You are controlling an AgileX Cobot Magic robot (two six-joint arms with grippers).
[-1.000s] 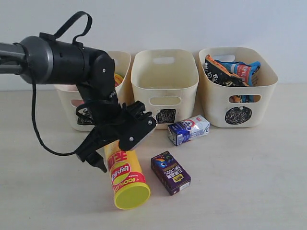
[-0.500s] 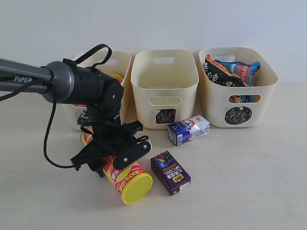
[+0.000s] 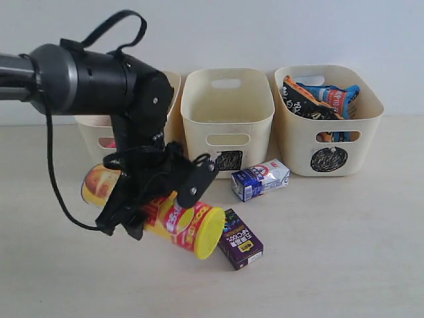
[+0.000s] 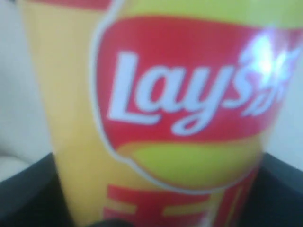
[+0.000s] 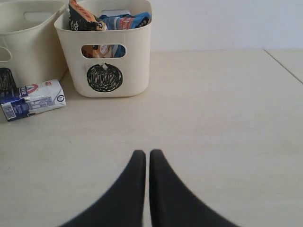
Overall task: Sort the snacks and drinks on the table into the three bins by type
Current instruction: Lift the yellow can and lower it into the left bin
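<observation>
My left gripper [image 3: 156, 199] is shut on the yellow chip canister [image 3: 182, 222], holding it nearly level above the table with its yellow lid toward the purple carton [image 3: 240, 247]. Up close, that canister [image 4: 156, 118] fills the left wrist view. The blue-and-white carton [image 3: 260, 179] lies before the middle bin [image 3: 228, 122], which looks empty. The right bin [image 3: 328, 119] holds the blue bag [image 3: 334, 96] and the orange-and-black bag [image 3: 303, 99]. The left bin [image 3: 99, 142] is mostly hidden behind my arm; a bit of pink shows through its handle hole. My right gripper [image 5: 144, 153] is shut on nothing, low over bare table.
The three bins stand in a row against the back wall. The circle-marked bin [image 5: 106, 52] and the blue-and-white carton [image 5: 32, 98] also show in the right wrist view. A table seam [image 5: 284, 66] runs at the far side.
The left gripper has lifted the yellow canister off the table and swung it from lying lid toward the camera to more crosswise. The right gripper's earlier state is not shown.
</observation>
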